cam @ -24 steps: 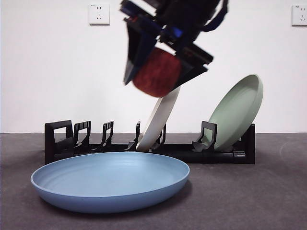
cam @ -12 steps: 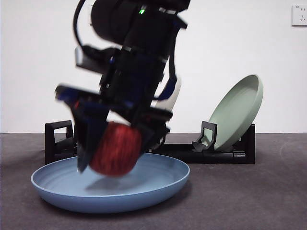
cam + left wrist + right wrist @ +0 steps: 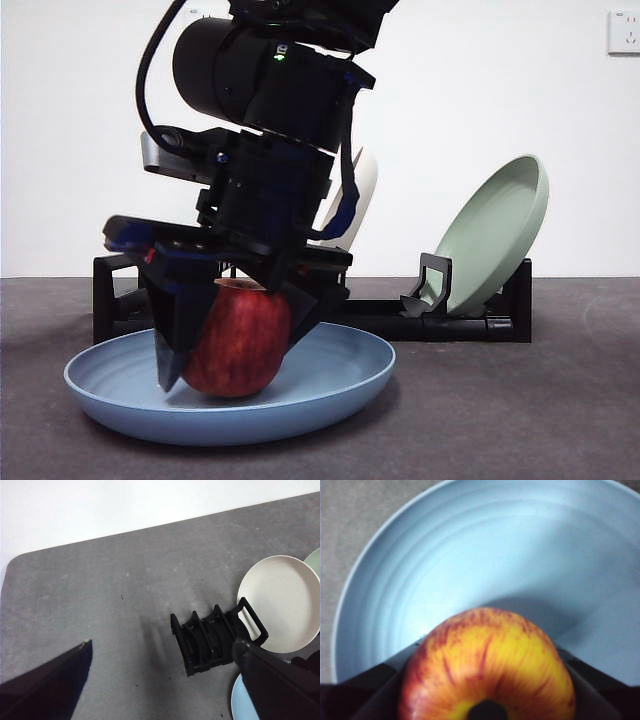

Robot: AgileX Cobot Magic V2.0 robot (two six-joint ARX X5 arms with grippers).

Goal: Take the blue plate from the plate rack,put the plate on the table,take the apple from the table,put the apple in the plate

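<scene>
The apple (image 3: 240, 340) sits low in the blue plate (image 3: 345, 365), which lies flat on the table (image 3: 520, 420) in front of the plate rack (image 3: 125, 290). My right gripper (image 3: 230, 365) comes down from above and is shut on the apple, one jaw on each side. In the right wrist view the apple (image 3: 487, 665) fills the space between the jaws of that gripper (image 3: 485, 680), over the plate (image 3: 470, 555). My left gripper (image 3: 162, 644) is open and empty, high above the table, looking down on the rack (image 3: 210, 640) and an edge of the blue plate (image 3: 240, 702).
A cream-white plate (image 3: 362, 185) stands in the rack behind the arm, and a sage-green plate (image 3: 495, 235) leans at the rack's right end. Both also show in the left wrist view, cream (image 3: 277, 602) and green (image 3: 315, 560).
My right gripper has come down and to the left with the apple, from above the rack into the blue plate. The apple now sits low in the plate.
</scene>
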